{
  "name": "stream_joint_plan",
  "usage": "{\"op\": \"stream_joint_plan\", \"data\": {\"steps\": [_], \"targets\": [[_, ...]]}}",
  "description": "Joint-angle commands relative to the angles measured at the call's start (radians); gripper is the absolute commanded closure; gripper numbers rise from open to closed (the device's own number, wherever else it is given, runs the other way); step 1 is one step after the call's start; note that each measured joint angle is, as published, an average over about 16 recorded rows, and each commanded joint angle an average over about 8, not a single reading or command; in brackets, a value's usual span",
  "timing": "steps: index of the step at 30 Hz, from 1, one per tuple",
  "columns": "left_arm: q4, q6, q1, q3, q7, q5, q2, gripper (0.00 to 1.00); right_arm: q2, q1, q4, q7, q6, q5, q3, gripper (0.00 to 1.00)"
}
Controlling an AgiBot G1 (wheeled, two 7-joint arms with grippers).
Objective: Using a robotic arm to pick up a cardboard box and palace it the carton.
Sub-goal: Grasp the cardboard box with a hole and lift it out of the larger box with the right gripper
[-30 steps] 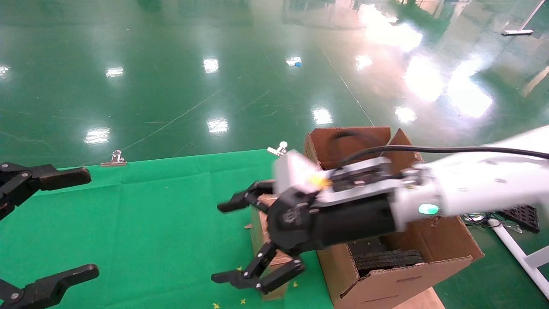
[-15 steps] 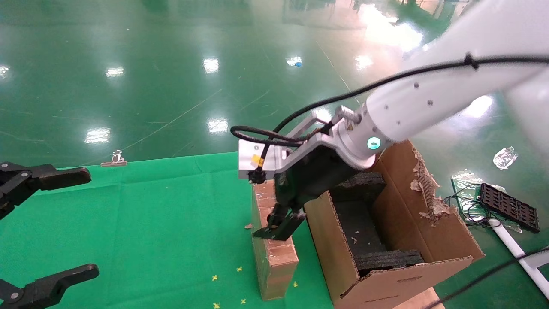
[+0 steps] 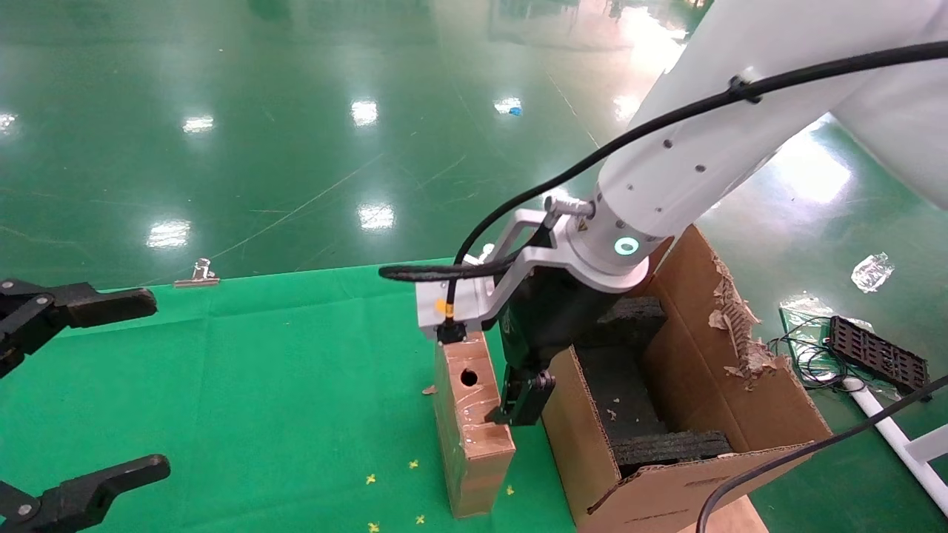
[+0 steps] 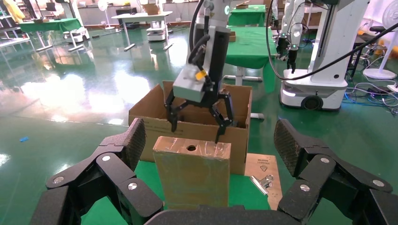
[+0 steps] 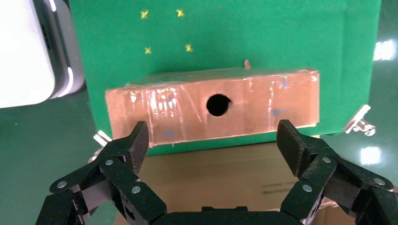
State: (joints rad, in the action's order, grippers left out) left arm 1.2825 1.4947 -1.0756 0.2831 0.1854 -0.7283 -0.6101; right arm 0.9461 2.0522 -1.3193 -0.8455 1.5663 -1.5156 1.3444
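right gripper [image 3: 518, 403] hung directly above the cardboard box [image 3: 470, 411], jaws spread along its 12-to-6 long axis; carton [image 3: 740, 400] at 3 o'clock.

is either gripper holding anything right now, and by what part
Nothing is held. The right gripper hangs open just above the cardboard box, fingers apart, not clamping it. The left gripper is open and idle.

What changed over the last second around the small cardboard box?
The right gripper swung from lying level in front of the carton to pointing down over the cardboard box, fingers open, nothing gripped yet. The box, the carton and the parked left gripper stayed put.
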Motion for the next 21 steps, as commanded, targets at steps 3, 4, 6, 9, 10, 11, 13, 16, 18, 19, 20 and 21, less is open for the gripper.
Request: {"op": "stream_joint_plan", "data": {"steps": [3,4,6,9,10,11,13,16,18,19,20,21], "targets": [[0.000,0.000,0.000,0.000,0.000,0.000,0.000,0.00,0.010,0.015,0.021,-0.056,-0.006,0.012,0.038,0.00],[0.000,0.000,0.000,0.000,0.000,0.000,0.000,0.00,0.014,0.019,0.043,-0.093,-0.003,0.017,0.046,0.00],[0.000,0.000,0.000,0.001,0.000,0.000,0.000,0.00,0.029,0.026,0.102,-0.177,0.005,0.029,0.064,0.00],[0.000,0.000,0.000,0.001,0.000,0.001,0.000,0.00,0.055,0.034,0.228,-0.309,0.018,0.075,0.096,0.00],[0.000,0.000,0.000,0.001,0.000,0.001,0.000,0.00,0.063,0.036,0.272,-0.342,0.019,0.094,0.107,0.00],[0.000,0.000,0.000,0.001,0.000,0.001,0.000,0.00,0.071,0.037,0.317,-0.373,0.021,0.113,0.119,0.00],[0.000,0.000,0.000,0.001,-0.001,0.001,0.000,0.00,0.084,0.036,0.398,-0.419,0.021,0.159,0.138,0.00],[0.000,-0.001,0.000,0.001,-0.001,0.001,0.001,0.00,0.098,0.029,0.496,-0.441,0.018,0.222,0.157,0.00],[0.000,-0.001,0.000,0.001,-0.001,0.001,0.001,0.00,0.110,0.023,0.546,-0.437,0.016,0.251,0.168,0.00],[0.000,-0.001,0.000,0.001,-0.001,0.001,0.001,0.00,0.116,0.018,0.568,-0.432,0.014,0.266,0.171,0.00],[0.000,-0.001,0.000,0.002,-0.001,0.001,0.001,0.00,0.123,0.014,0.588,-0.426,0.013,0.278,0.175,0.00],[0.000,-0.001,0.000,0.002,-0.001,0.001,0.001,0.00,0.131,0.010,0.605,-0.418,0.012,0.285,0.180,0.00]]}}
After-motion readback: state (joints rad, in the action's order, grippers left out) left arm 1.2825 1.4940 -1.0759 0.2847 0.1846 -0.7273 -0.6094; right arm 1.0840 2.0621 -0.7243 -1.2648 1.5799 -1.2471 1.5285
